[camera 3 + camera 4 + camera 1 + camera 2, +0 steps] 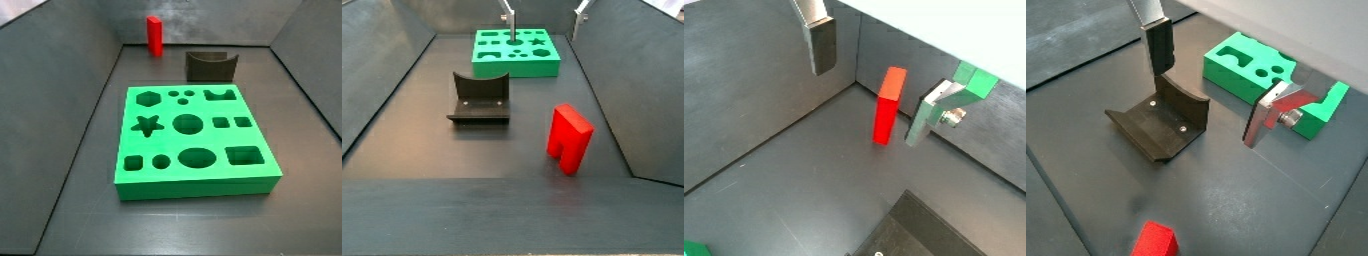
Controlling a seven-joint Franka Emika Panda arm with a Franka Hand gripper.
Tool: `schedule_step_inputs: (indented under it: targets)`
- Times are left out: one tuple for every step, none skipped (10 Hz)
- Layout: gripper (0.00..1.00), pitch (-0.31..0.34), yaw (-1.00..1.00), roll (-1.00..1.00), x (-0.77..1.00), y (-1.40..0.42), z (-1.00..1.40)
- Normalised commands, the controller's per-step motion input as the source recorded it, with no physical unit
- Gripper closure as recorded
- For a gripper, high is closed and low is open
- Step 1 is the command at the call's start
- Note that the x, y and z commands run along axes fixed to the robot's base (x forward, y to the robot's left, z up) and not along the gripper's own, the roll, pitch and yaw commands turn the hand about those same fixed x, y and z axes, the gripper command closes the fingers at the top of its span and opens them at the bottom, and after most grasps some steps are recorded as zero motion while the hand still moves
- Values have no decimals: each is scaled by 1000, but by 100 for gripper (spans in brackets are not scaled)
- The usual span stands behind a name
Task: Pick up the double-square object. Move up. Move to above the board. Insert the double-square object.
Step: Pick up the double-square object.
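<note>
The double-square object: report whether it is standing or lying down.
Standing. The double-square object rises upright from the floor in both side views, free of the gripper, whose open fingers hang apart above the green board.

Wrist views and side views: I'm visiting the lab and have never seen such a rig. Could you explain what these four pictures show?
This is a one-armed robot. Its tool has two flat silver fingers with dark pads. It is open, holds nothing and hangs high above the floor, with only its fingertips showing at the top edge of a side view. Two cameras ride on the wrist and look down past the fingers. Two more stand beside the table. On the dark floor are a red double-square object standing upright, a flat green board with shaped holes, and a dark fixture, which is part of the rig.
</note>
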Motion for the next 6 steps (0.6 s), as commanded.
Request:
schedule_step_inputs:
  targets:
    - [0,-74,200,-41,-226,406,-214]
    - [0,-34,334,-27,-343,689,-326]
    - [0,-20,320,-40,-380,783,-329]
    - [0,-34,340,-76,-331,791,-340]
    - [0,-31,340,-110,-137,694,-243]
    - [0,-13,337,-131,0,577,-186]
